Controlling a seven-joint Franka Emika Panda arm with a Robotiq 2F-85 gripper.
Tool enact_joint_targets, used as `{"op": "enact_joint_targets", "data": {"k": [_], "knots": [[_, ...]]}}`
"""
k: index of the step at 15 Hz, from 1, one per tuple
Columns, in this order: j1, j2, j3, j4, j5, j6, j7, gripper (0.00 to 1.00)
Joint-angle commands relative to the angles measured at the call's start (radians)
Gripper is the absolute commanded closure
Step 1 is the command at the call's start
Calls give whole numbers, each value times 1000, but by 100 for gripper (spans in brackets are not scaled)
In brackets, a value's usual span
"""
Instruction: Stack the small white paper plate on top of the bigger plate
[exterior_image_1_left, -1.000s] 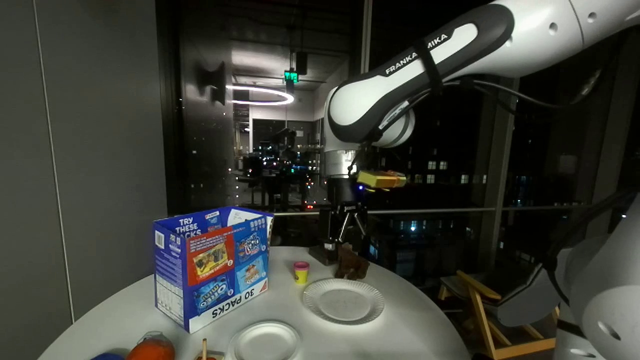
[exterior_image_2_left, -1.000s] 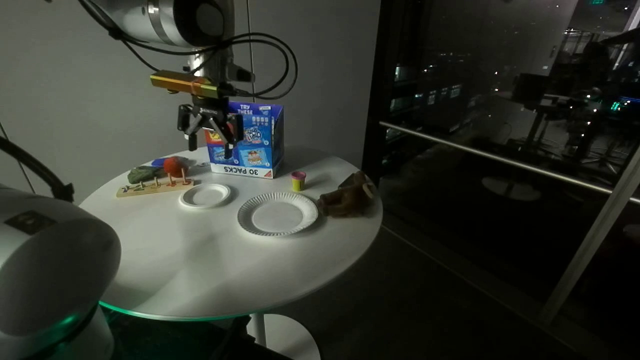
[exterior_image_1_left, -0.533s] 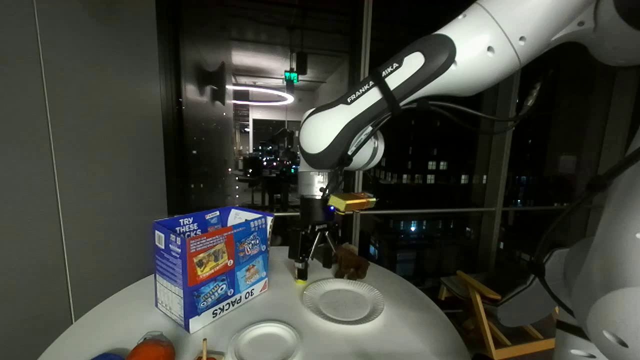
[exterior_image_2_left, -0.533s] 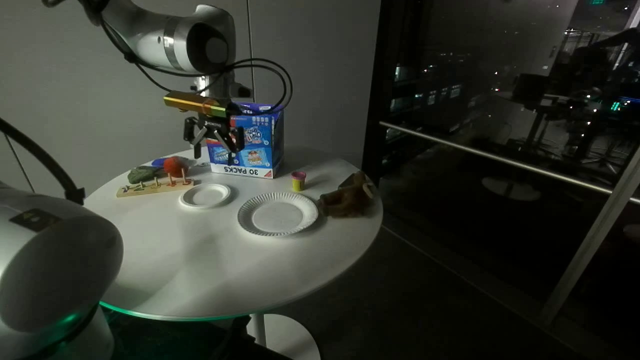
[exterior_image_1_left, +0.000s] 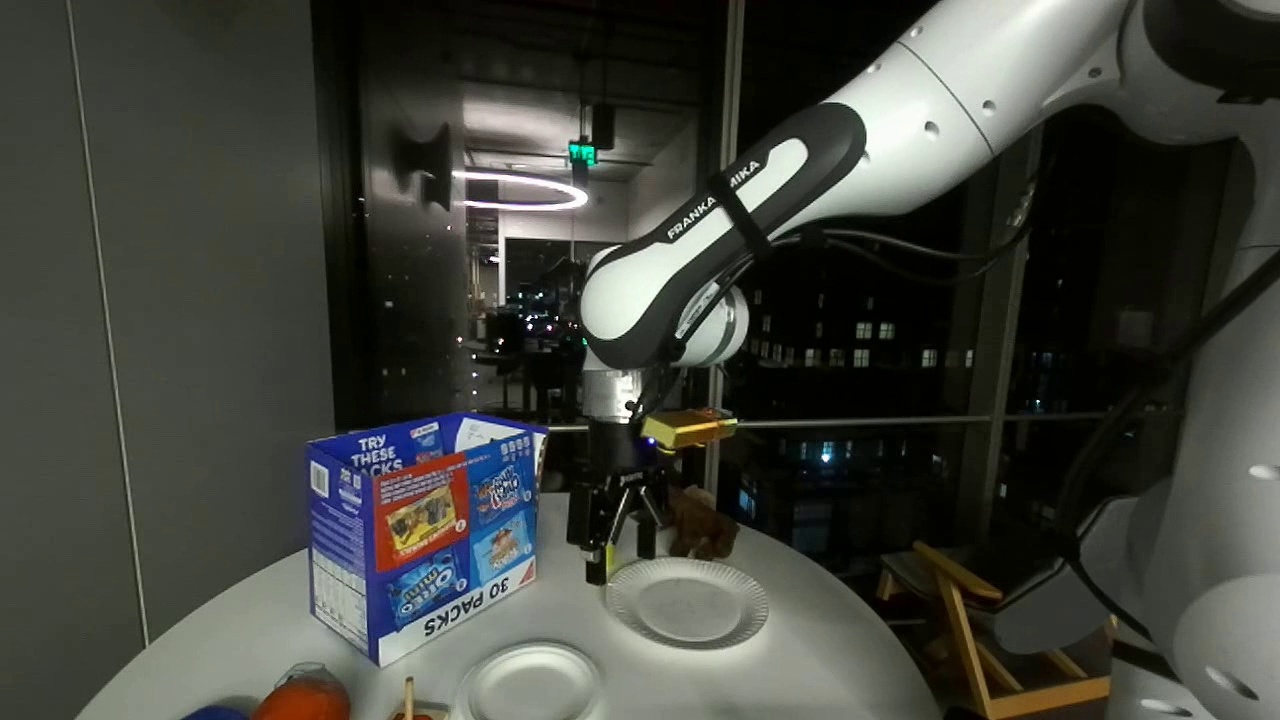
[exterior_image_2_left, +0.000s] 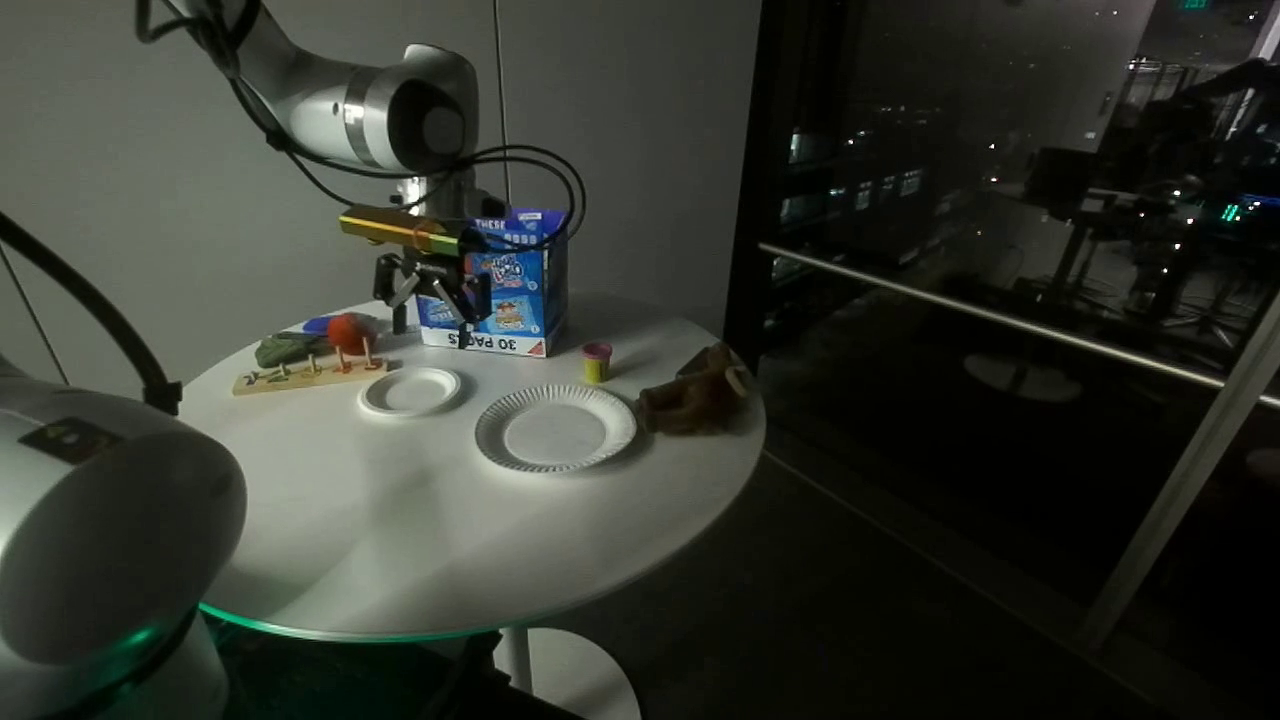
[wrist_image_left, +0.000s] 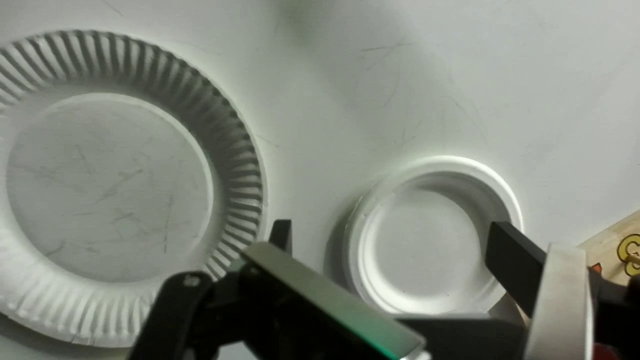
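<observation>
Black and spread wide, the gripper (exterior_image_2_left: 432, 332) sinks lower toward the small white paper plate (exterior_image_2_left: 410, 391), likely for a grasp; the bigger plate (exterior_image_2_left: 556, 432) awaits.

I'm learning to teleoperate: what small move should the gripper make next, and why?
I'd probably lower the open gripper slightly toward the small white paper plate. The gripper hovers, holding nothing; in the wrist view one fingertip overlaps that plate's rim, and the plate lies apart from the bigger plate, so it needs lifting.
</observation>
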Motion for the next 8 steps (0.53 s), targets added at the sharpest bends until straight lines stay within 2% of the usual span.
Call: {"op": "enact_joint_targets", "data": {"k": [1, 8], "knots": [[-6, 6, 6, 3, 1, 3, -6, 0], [-11, 161, 5, 32, 115, 221, -111, 0]]}}
